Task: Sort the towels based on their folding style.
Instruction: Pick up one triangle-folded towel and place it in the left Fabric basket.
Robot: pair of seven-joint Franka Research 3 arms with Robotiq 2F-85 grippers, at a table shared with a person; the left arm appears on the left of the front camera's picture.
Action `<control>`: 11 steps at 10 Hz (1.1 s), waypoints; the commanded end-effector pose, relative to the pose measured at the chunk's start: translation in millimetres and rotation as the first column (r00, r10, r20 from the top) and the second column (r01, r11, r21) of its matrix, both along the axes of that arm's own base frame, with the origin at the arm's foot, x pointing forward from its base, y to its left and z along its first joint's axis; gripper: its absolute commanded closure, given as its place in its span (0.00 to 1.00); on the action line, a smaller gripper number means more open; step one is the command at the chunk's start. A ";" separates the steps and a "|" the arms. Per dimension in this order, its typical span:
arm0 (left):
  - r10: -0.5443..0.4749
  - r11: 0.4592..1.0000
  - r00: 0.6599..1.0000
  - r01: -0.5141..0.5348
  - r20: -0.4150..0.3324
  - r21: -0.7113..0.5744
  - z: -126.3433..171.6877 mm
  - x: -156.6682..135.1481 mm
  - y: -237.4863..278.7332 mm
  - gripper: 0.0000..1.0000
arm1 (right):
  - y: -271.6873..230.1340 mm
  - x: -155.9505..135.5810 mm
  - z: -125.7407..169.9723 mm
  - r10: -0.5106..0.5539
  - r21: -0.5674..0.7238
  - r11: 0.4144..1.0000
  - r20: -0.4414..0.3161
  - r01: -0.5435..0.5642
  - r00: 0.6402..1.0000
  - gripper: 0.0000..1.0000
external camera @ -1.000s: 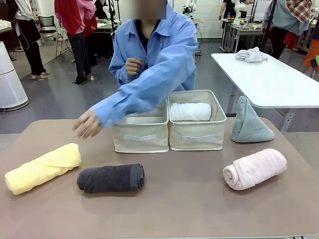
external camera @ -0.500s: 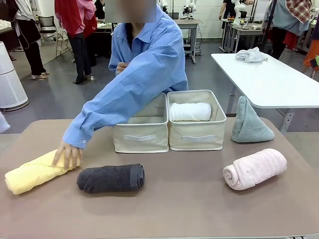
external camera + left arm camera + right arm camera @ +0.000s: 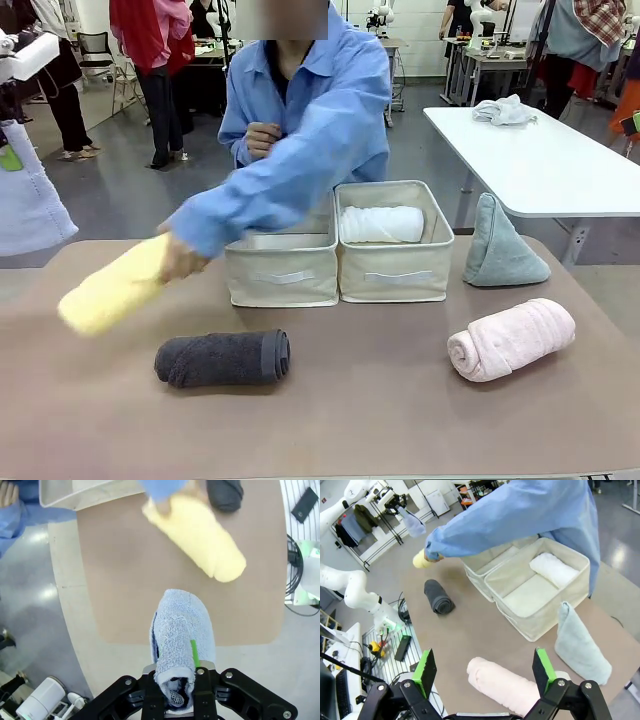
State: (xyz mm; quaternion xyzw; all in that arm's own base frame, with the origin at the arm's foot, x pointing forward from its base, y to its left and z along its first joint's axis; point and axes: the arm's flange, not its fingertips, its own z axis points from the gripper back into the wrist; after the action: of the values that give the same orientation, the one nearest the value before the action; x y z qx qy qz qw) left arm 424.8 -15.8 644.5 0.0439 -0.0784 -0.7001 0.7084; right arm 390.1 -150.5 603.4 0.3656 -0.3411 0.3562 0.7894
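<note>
Front: at the upper left edge, the left claw [image 3: 8,150] is clamped on the blue cone [image 3: 30,205], which hangs clear of the counter [image 3: 350,420]. A person's hand [image 3: 180,258] holds the yellow roll [image 3: 110,290] aloft, left of the bins [image 3: 282,270]. The grey roll [image 3: 222,358] lies lower left and the pink roll [image 3: 512,338] lower right. The green cone stands right of the bins [image 3: 500,245], and the white roll [image 3: 382,224] is in the right-hand one.

Left wrist: the blue cone rises from the claw at bottom centre, with the yellow roll above it in the frame.

Right wrist: the right claw [image 3: 485,672] gapes wide and empty along the bottom. The pink roll lies on the counter below, seen between its fingers.
</note>
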 end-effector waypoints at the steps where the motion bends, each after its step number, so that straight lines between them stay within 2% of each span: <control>1: -0.029 0.999 1.000 0.029 0.001 0.014 -1.5 -4.6 3.0 0.84 | 0.6 -0.1 -0.5 0.006 0.010 1.000 0.005 -0.006 1.000 0.00; 10: -0.013 1.000 1.000 0.013 -0.006 0.002 -2.8 -0.6 -0.5 0.84 | 0.6 -0.1 -0.5 0.006 0.010 1.000 0.005 -0.006 1.000 0.00; 11: -0.045 0.999 0.999 0.044 0.006 0.030 -0.2 5.0 -15.8 0.84 | 0.6 -0.1 -0.5 0.006 0.010 1.000 0.005 -0.006 1.000 0.00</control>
State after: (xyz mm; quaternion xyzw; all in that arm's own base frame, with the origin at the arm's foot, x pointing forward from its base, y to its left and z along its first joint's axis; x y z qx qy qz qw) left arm 425.1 -21.1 640.7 0.0427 -0.0740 -0.7078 0.7012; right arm 390.1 -150.5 603.4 0.3656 -0.3411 0.3562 0.7894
